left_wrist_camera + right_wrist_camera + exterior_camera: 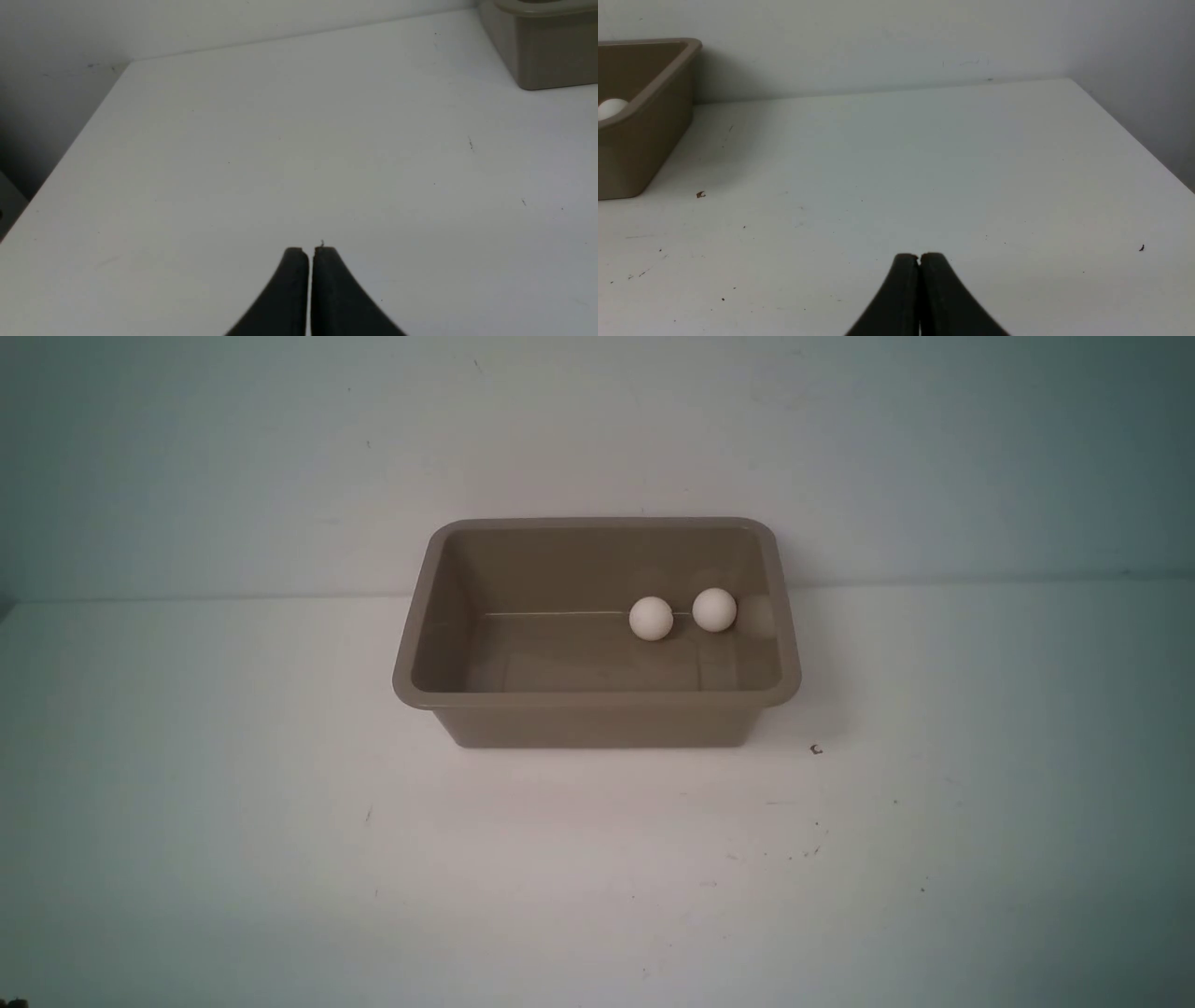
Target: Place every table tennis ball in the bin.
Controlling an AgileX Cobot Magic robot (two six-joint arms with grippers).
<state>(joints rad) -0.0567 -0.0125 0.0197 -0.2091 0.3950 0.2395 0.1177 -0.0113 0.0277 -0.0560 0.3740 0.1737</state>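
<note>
Both balls sat in the bin, toward its two-o'clock corner, perhaps just apart. Left gripper and right gripper were pressed together over bare table.

Two table tennis balls, both inside the bin: one nearer the middle, one nearer the right wall. One bin, taupe-brown, rectangular. One white table under it. Two grippers, each with two dark fingers pressed together: left gripper, right gripper. One small brown crumb on the table near the bin's right front corner, plus several tiny dark specks, too small to count exactly.
</note>
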